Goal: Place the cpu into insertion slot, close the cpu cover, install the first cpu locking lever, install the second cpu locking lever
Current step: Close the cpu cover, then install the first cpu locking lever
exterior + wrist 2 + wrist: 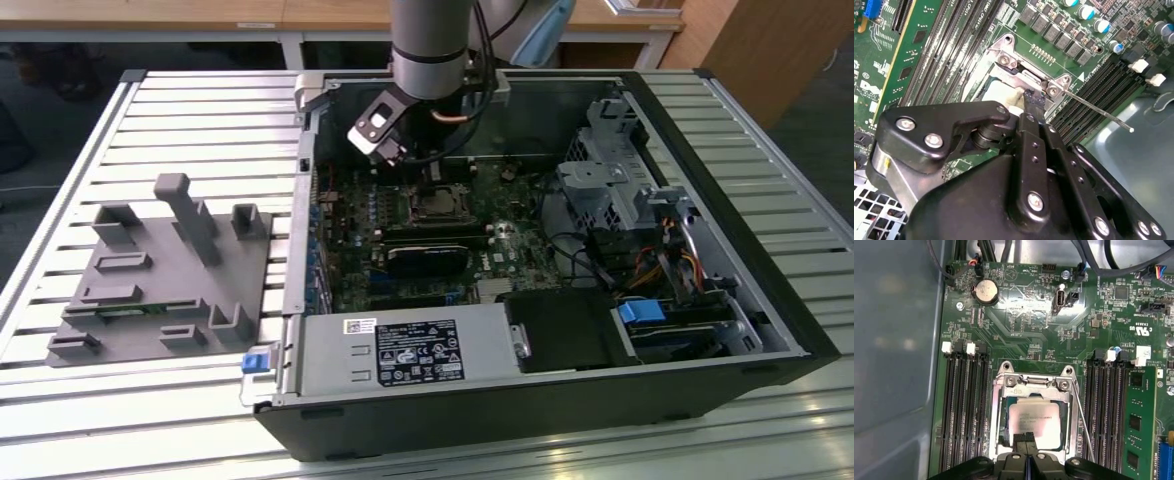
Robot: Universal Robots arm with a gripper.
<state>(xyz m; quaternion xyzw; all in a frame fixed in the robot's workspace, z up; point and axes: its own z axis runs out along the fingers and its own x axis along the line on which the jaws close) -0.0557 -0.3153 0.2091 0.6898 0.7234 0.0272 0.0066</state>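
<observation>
Your tool (1026,442) has its tips together, resting on the edge of the cpu cover (1069,420), likely to hold it flat. Beyond them the cpu (1035,417) sits in the insertion slot (1002,430). Beside the cover, a thin locking lever (1085,427) stands unhooked.

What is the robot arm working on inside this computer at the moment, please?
The arm hangs inside the open computer case. The cpu lies in the insertion slot, and the cpu cover is down around it. The gripper, fingers together, sits at the cover's edge. A thin locking lever angles away from the slot and seems not latched.
</observation>
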